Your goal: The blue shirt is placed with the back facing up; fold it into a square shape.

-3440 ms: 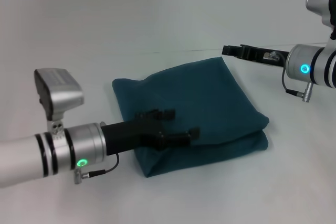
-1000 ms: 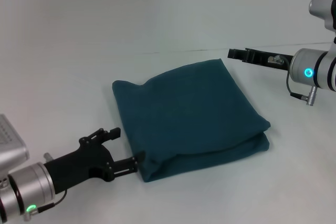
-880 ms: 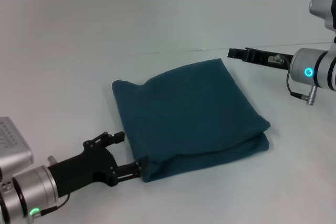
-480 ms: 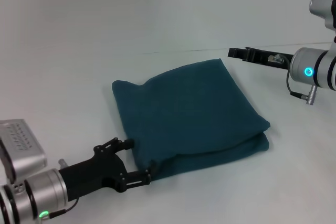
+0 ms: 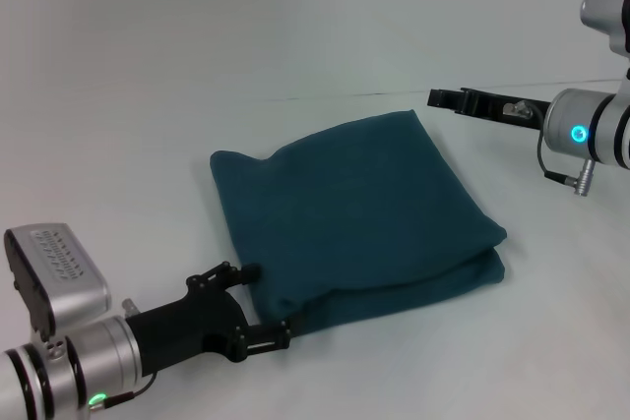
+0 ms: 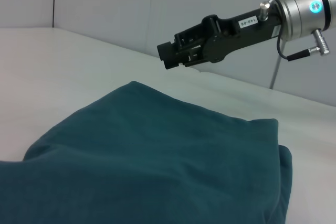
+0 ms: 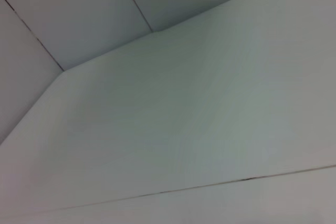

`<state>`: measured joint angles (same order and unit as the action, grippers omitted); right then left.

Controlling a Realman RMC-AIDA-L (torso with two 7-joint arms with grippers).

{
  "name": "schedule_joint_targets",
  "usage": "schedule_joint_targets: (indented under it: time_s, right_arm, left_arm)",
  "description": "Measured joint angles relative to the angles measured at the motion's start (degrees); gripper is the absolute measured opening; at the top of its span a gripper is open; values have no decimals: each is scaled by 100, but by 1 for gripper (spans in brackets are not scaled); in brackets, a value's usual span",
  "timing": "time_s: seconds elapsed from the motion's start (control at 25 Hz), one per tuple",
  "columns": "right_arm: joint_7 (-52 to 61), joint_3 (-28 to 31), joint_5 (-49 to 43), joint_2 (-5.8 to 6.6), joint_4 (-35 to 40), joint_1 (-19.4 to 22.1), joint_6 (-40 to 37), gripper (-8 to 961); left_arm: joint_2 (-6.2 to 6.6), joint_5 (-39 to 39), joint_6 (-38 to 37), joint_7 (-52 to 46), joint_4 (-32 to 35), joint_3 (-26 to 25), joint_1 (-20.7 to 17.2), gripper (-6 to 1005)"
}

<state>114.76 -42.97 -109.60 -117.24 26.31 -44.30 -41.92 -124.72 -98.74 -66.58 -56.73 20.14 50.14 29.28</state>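
The white table [image 5: 148, 95] carries the blue shirt [image 5: 354, 213], which lies near its middle as a compact, roughly square bundle of several layers, its thick folded edge facing the robot. By this shape, the folding reads as essentially finished; only squaring of the near-left corner may remain.

The left gripper [image 5: 258, 302] sits low at the shirt's near-left corner, fingers spread and holding nothing, one fingertip at the fabric's side and the other just under the front edge. Compared with the view from over three seconds ago, when it hovered above the bundle, it has drawn back from over the cloth, dropped to table level and, over the last second, slid rightward towards the corner. The bundle itself keeps its outline throughout.

The right gripper [image 5: 463, 100] hovers beyond the shirt's far-right corner, apart from the cloth, almost where it was earlier; whether its fingers are apart or closed cannot be told.
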Motion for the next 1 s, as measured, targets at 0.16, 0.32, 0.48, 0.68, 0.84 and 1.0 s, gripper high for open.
schedule_joint_targets:
  time_s: [0.16,0.32,0.48,0.68,0.84,1.0]
  right_arm:
    - [2,0,0,0,3,-2,0,422]
    - [3,0,0,0,6,-16,0,423]
    - [3,0,0,0,12,-30,0,423]
    - [3,-1,0,0,14,-40,0,422]
    - [3,-1,0,0,14,-49,-8,423]
    - [3,0,0,0,14,-56,-15,423]
  left_arm:
    - [0,8,70,22,-18,26,18,878]
    - [0,6,84,25,-26,33,34,873]
    - [0,0,129,9,-28,32,55,867]
    - [14,-33,296,-70,-17,53,86,860]
    - [9,-39,309,-81,2,71,86,814]
    - [9,-43,327,-83,8,73,87,644]
